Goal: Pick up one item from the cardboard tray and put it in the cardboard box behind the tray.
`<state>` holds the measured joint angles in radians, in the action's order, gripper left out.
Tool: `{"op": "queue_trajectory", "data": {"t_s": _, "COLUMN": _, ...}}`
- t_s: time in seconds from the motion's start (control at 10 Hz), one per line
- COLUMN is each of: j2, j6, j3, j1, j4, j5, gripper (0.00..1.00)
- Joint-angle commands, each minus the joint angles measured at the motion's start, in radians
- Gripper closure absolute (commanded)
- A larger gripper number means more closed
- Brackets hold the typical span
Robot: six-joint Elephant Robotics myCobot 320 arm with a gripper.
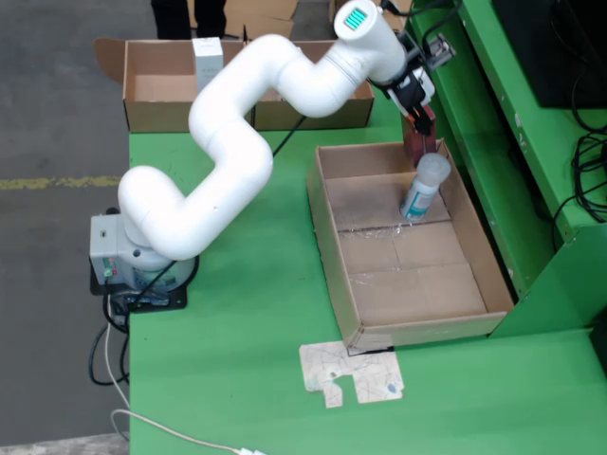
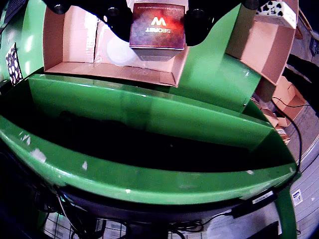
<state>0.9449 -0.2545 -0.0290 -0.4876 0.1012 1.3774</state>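
Dark-red carton (image 2: pixel 158 26) marked "SECRET" sits clamped in the pincer (image 1: pixel 420 116), black fingers (image 2: pixel 118 20) pressed on both sides, hanging over the far end of the cardboard tray (image 1: pixel 334 251). Below it, a capped bottle (image 1: pixel 424 187) lies inside. Far left on the table (image 1: pixel 256 332): the cardboard box (image 1: pixel 156 112).

Matt cardboard tray (image 1: pixel 332 227), glossy white plastic arm (image 1: pixel 237 123), green table (image 1: pixel 256 313).
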Motion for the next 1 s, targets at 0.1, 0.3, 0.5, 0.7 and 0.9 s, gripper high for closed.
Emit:
{"op": "queue_trajectory", "data": {"t_s": 0.1, "j2": -0.153, "j6": -0.069, "j3": 0.029, "j1": -0.052, "j4": -0.297, "j5": 0.008, "gripper": 1.00}}
{"op": "queue_trajectory", "data": {"t_s": 0.3, "j2": -0.195, "j6": -0.125, "j3": 0.029, "j1": -0.101, "j4": -0.421, "j5": -0.011, "gripper": 1.00}}
{"op": "queue_trajectory", "data": {"t_s": 0.5, "j2": -0.223, "j6": -0.196, "j3": 0.029, "j1": -0.157, "j4": -0.508, "j5": -0.040, "gripper": 1.00}}
{"op": "queue_trajectory", "data": {"t_s": 0.7, "j2": -0.223, "j6": -0.196, "j3": 0.029, "j1": -0.157, "j4": -0.508, "j5": -0.040, "gripper": 1.00}}
{"op": "queue_trajectory", "data": {"t_s": 0.9, "j2": -0.224, "j6": -0.290, "j3": 0.029, "j1": -0.237, "j4": -0.523, "j5": -0.098, "gripper": 1.00}}
